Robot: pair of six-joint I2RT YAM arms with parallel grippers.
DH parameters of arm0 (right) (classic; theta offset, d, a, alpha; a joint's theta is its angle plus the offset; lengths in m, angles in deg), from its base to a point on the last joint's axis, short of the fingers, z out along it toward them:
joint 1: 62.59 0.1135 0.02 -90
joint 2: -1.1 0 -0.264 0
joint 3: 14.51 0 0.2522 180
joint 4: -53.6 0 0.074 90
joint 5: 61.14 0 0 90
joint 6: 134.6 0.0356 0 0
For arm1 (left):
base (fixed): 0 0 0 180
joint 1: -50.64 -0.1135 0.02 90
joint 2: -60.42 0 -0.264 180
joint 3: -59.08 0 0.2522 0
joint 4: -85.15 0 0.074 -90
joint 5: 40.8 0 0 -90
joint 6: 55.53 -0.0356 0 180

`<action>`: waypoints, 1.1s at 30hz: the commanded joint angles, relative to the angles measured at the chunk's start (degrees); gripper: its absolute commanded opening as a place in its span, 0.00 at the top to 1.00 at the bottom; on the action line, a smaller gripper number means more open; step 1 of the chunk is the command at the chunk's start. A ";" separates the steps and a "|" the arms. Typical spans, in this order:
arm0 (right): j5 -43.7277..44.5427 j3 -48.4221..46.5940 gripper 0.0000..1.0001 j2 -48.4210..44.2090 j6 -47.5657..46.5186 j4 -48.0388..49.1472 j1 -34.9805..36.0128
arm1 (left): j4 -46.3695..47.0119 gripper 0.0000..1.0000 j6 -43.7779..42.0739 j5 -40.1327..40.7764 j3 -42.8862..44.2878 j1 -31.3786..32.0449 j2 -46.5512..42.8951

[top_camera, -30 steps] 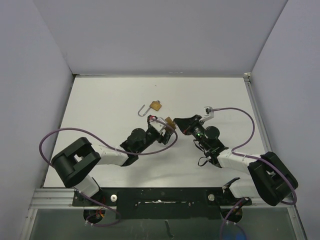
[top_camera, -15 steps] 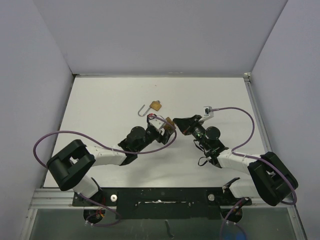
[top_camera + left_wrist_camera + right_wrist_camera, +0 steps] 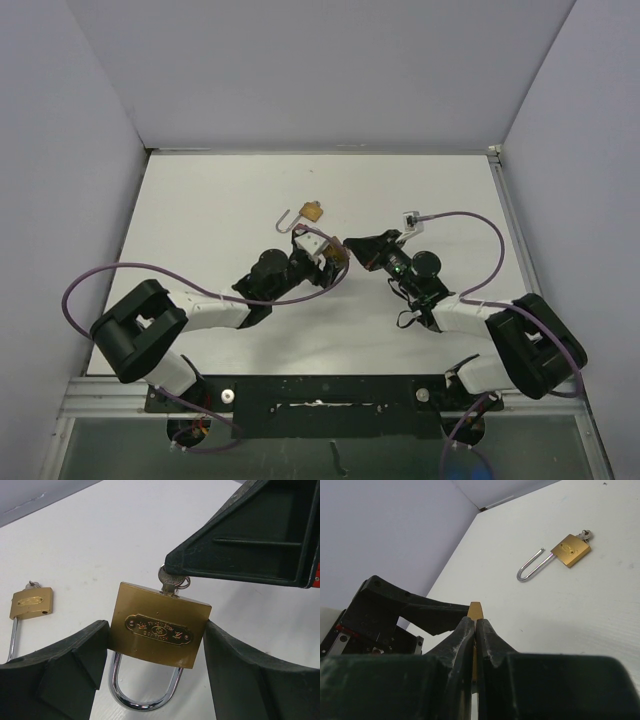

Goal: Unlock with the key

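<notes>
A brass padlock [image 3: 159,630] with a closed silver shackle [image 3: 142,700] is clamped by its two sides between the fingers of my left gripper [image 3: 155,645], shackle toward the wrist. A silver key [image 3: 170,580] sticks in the keyhole at the body's far end. My right gripper [image 3: 172,566] is shut on the key's head. In the right wrist view the shut jaws of the right gripper [image 3: 475,625] hide the key, and only the padlock's brass edge [image 3: 475,609] shows past them. From above, both grippers meet at the padlock [image 3: 337,246] mid-table.
A second, smaller brass padlock [image 3: 313,212] lies on the white table [image 3: 200,210] just beyond the grippers, its shackle swung open and a key in it. Purple cables loop from both arms. Grey walls enclose the table on three sides.
The left arm's rear link and cable loop have shifted left. Both grippers have kept their holds, and the padlock sits at nearly the same spot.
</notes>
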 commanded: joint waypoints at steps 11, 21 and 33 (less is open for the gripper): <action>-10.90 -0.57 1.00 4.93 2.87 -3.25 0.64 | 31.86 1.00 -1.25 -4.81 7.18 0.20 -1.91; -11.26 -2.21 1.00 3.41 2.44 -7.98 0.17 | 36.64 1.00 -4.95 -8.36 10.54 0.88 2.16; -11.01 -1.94 1.00 -2.09 -0.45 -15.56 -1.31 | 34.34 1.00 -4.88 -7.92 10.73 0.93 1.91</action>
